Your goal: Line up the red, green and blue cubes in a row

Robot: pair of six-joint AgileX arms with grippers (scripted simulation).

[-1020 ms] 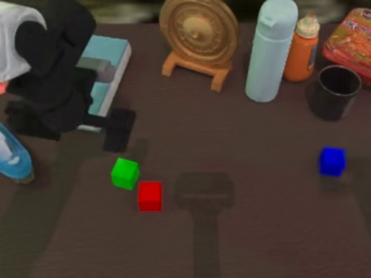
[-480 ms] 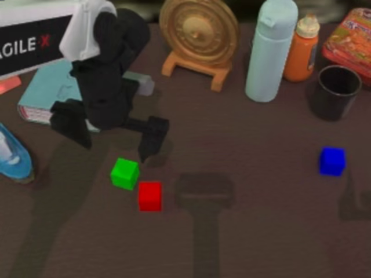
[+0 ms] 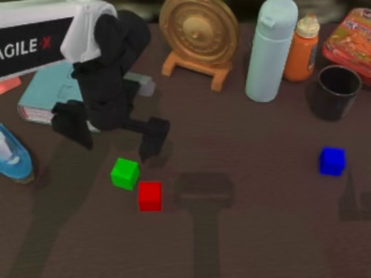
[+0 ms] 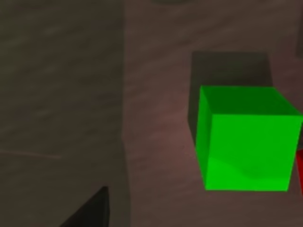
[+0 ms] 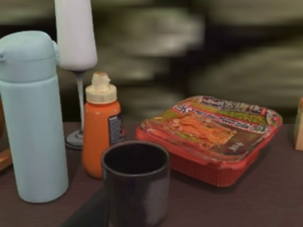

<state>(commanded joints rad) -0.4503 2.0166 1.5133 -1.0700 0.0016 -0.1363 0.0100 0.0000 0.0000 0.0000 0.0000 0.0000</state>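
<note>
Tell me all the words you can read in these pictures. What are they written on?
"AGILE X": white letters with a red X on the black panel of the left arm, top view; the panel runs off the picture's edge.
Food tray: printed lid, too blurred to read.
Orange bottle: dark label, too small to read.
Green cube, red cube, blue cube: no writing.

gold clock [image 3: 199,30] | pale flask [image 3: 270,51] | orange bottle [image 3: 301,51] | black cup [image 3: 338,88] | book [image 3: 51,92]

I see a bright green cube [image 3: 125,173], a red cube [image 3: 149,196] and a blue cube [image 3: 333,161]. My table [image 3: 261,231] is dark brown. The cup [image 3: 337,90] is black.
</note>
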